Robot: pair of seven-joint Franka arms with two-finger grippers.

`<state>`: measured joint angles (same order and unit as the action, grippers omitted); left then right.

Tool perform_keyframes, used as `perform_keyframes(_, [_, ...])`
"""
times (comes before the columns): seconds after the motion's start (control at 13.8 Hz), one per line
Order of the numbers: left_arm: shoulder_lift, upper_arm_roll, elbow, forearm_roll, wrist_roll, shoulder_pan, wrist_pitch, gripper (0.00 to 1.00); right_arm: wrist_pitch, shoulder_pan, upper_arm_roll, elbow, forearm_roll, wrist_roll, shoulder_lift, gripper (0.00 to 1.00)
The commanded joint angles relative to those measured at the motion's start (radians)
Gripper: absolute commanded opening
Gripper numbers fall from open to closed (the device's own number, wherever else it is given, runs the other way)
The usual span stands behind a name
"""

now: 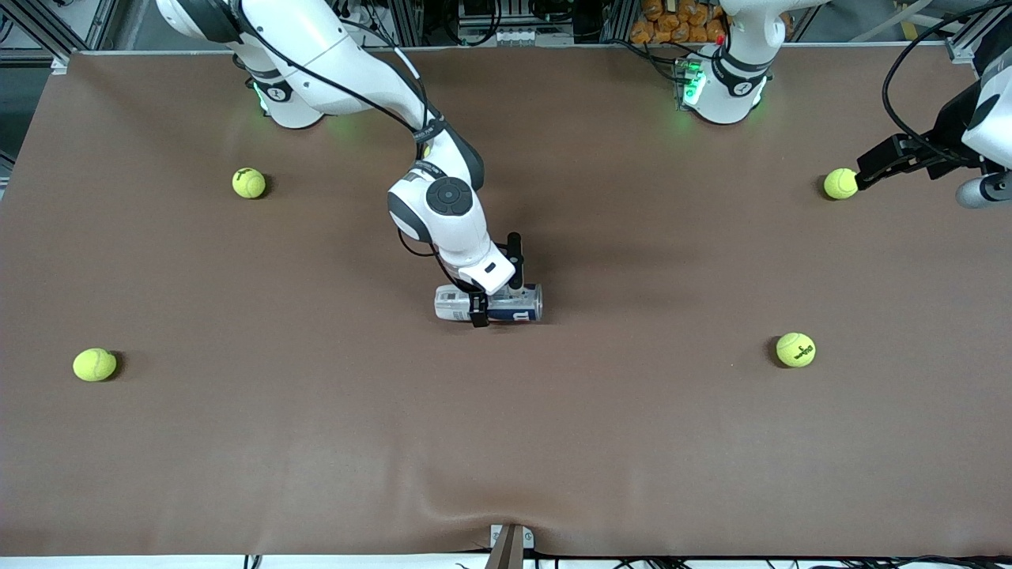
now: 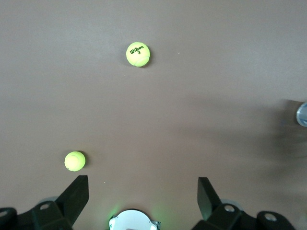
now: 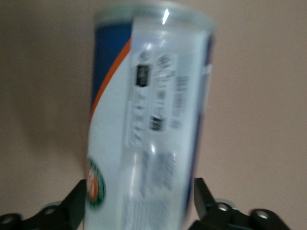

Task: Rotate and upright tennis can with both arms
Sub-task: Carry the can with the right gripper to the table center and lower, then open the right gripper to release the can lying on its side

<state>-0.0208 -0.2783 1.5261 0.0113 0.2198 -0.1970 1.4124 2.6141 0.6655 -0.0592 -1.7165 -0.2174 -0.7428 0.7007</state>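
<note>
Jaws of the right gripper (image 1: pixel 496 278) are straddling, widely spread, the lying clear plastic tennis can (image 1: pixel 489 304) mid-worktop, while the left gripper (image 1: pixel 866 171), spread, is waiting; uprighting needs both.

Robotics lab: aluminium framing (image 1: pixel 79 24), cabled arm bases (image 1: pixel 723 87).

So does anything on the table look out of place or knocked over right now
Only the tennis can: it lies on its side mid-table instead of standing, with the right pincer straddling it, fingers either side. Four tennis balls sit scattered loose around it. The left pincer waits open high above the table at its arm's end. Nothing spilled or visibly damaged.
</note>
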Motion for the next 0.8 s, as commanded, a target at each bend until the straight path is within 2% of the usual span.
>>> perform_keyframes(0.0, [-0.002,-0.007,0.0,0.001,-0.005,-0.007,-0.004,1.0,0.021,0.009,0.009,-0.022,-0.049,0.014,-0.015,1.0])
perform_keyframes(0.29, [-0.002,-0.007,0.0,0.001,-0.005,-0.007,-0.004,1.0,-0.003,0.014,0.007,-0.02,-0.048,0.039,-0.047,1.0])
perform_keyframes(0.73, [-0.002,-0.01,0.002,-0.001,-0.005,-0.006,-0.004,1.0,-0.253,0.059,0.001,0.035,-0.042,0.342,-0.131,1.0])
